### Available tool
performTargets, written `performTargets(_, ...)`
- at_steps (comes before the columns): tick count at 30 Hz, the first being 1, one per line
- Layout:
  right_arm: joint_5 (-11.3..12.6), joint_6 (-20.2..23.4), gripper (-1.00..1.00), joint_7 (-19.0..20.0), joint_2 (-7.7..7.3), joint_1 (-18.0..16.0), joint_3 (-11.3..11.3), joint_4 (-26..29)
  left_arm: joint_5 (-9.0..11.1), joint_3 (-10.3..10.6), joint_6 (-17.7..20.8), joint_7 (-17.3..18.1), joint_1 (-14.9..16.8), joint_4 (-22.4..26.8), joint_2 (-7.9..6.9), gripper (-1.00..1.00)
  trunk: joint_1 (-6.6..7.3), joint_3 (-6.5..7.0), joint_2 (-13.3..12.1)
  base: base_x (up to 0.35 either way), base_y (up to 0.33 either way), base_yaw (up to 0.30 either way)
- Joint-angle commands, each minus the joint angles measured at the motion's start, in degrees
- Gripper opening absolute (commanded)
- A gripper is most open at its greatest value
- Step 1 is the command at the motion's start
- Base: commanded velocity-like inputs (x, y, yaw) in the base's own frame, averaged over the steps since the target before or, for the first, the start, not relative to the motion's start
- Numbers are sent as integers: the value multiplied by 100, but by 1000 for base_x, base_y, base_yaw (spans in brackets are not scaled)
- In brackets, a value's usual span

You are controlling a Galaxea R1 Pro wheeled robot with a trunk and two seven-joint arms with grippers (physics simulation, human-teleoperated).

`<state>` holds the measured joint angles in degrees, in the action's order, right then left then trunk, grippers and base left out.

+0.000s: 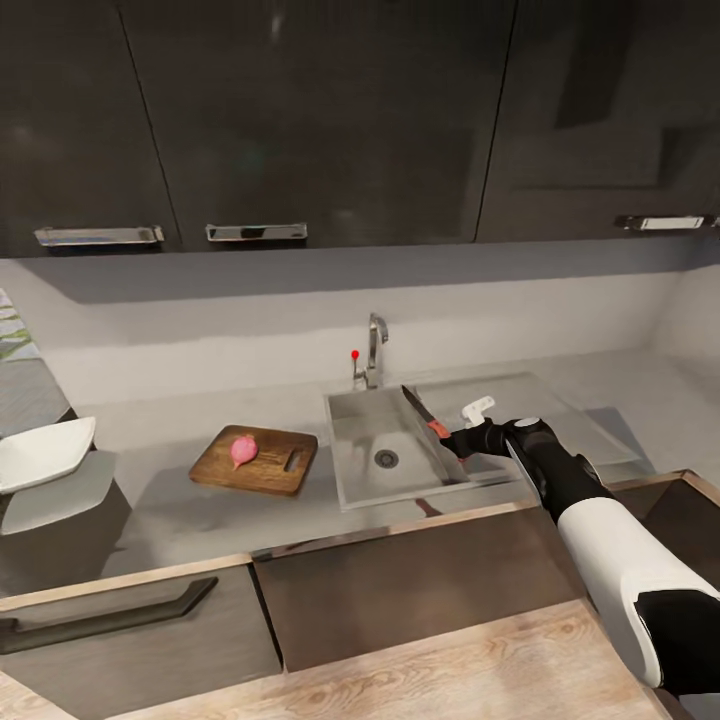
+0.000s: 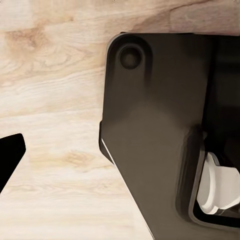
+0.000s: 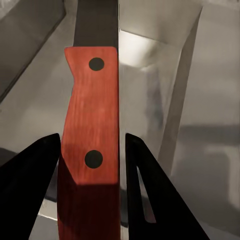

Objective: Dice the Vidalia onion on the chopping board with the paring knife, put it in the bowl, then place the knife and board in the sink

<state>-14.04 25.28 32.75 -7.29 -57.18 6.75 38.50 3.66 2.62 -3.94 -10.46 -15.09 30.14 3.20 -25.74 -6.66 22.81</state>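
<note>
Leftmost in the head view, a shallow white squarish glossy bowl (image 1: pixel 45 452) is seen at the picture's edge, resting on the long grey smooth counter (image 1: pixel 180 500); nothing can be made out inside it. Further right, a rectangular dark brown wooden chopping board (image 1: pixel 268 468) with rounded corners lies flat on the counter, its oval handle hole turned towards the sink. A small pinkish-red onion rests on the board's left half, well apart from the hole. Next comes the rectangular grey matte sink (image 1: pixel 350 470) with a round drain, a chrome tap with a red dot (image 1: pixel 371 352) standing behind it and a flat drainboard moulded on its right. No object is seen lying on the basin floor.

Above the basin's right part, a slim paring knife (image 1: pixel 425 415) with a red handle and a dark pointed blade is held by the right pincer (image 1: pixel 452 438), the blade pointing up and away towards the tap. In the right wrist view the two dark fingers (image 3: pixel 30 185) are closed against both sides of the riveted red handle (image 3: pixel 92 130), with the grey basin beyond.

In the left wrist view a dark robot part (image 2: pixel 160 125) is seen over light wooden flooring (image 2: pixel 50 100); whether the left pincer is wide or narrow cannot be told.
</note>
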Motion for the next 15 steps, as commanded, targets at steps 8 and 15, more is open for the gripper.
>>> performTargets(8, -55, 12, -100, 29, -1, -3, 19, 9, 39, 28, -11, -35, -1, 10, -4, 100, -4, 45, 11, 0, 0, 205)
performTargets(15, -55, 12, -100, 29, -1, -3, 19, 8, 39, 28, -11, -35, 1, 1, -3, 100, -4, 88, 11, 0, 0, 238)
